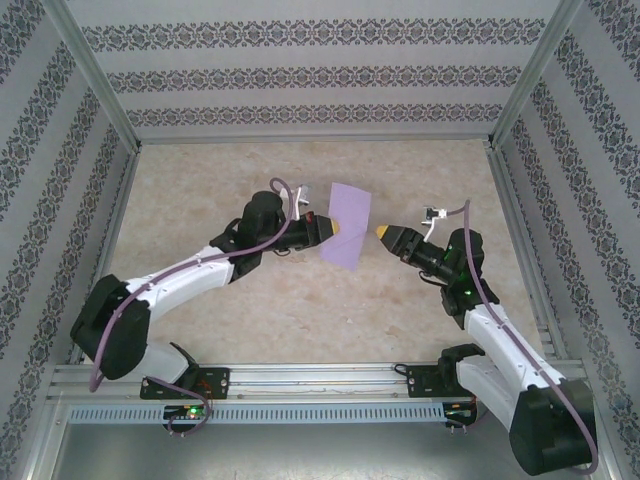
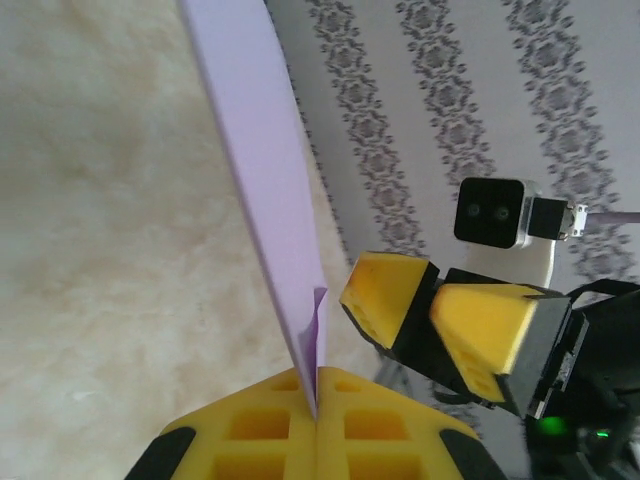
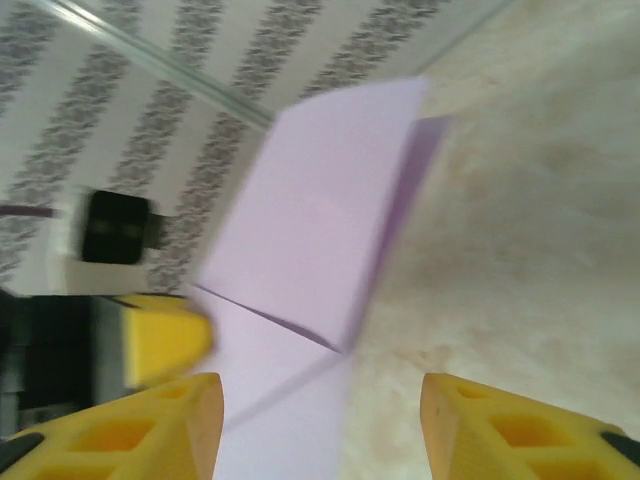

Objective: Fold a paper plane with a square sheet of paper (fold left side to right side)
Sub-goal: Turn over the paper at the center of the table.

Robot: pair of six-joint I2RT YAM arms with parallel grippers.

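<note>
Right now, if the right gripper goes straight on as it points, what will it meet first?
Probably the folded purple paper, which the shut left gripper pinches upright just ahead of it; depth is unclear.

**Three views share one sheet**

From above and behind the arm bases we overlook the whole table (image 1: 330, 310). Close up, our left wrist view runs along the square sheet of paper (image 2: 262, 150) toward the right gripper (image 2: 432, 318); our right wrist view faces back.
</note>
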